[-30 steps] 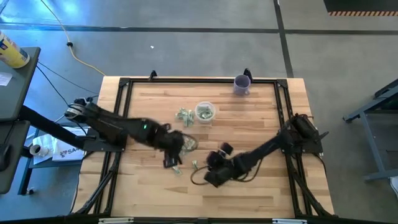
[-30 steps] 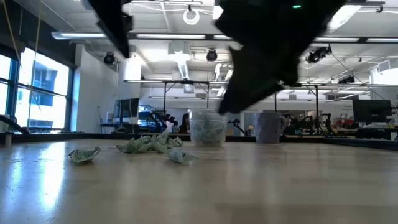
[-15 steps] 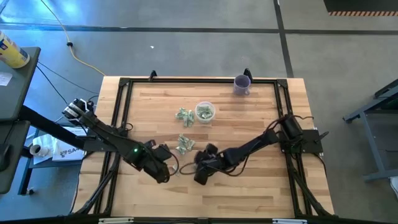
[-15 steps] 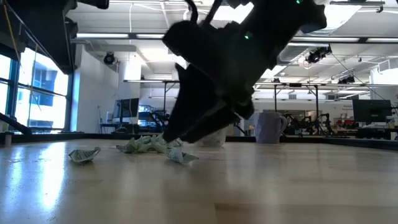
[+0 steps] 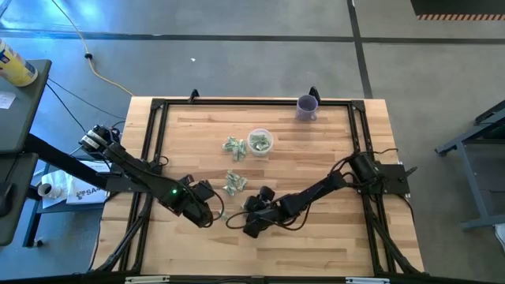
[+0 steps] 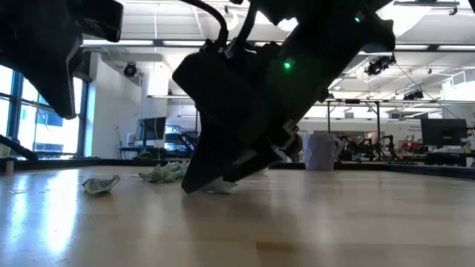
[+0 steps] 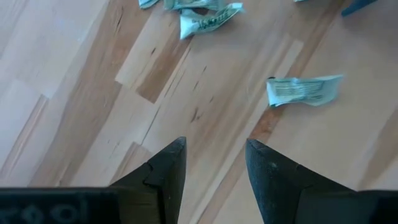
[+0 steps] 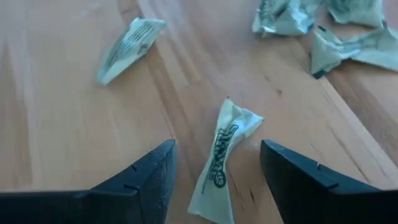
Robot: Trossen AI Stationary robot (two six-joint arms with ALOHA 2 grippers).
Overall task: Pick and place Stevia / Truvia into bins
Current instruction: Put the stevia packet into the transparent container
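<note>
Pale green and white sweetener packets lie loose on the wood. One group (image 5: 234, 182) is mid-table and another (image 5: 232, 146) lies beside the clear cup (image 5: 259, 142), which holds some packets. My right gripper (image 5: 248, 217) is low and open. In the right wrist view its gripper (image 8: 217, 171) has a finger on either side of one crumpled packet (image 8: 224, 155) lying flat; I see no touch. My left gripper (image 5: 209, 213) is open just left of it, low over bare wood (image 7: 214, 168), with a packet (image 7: 303, 91) ahead.
A purple cup (image 5: 307, 106) stands by the far edge, right of centre. More packets lie ahead of my right gripper (image 8: 129, 42) and in a cluster (image 8: 292, 15). A black frame rail (image 5: 158, 142) runs round the table. The two grippers are close together near the middle of the table.
My left gripper has pulled back from the mid-table packets toward the near-left and come lower, uncovering that group. My right gripper has slid toward the table's left, closer to the left gripper and the loose packets.
</note>
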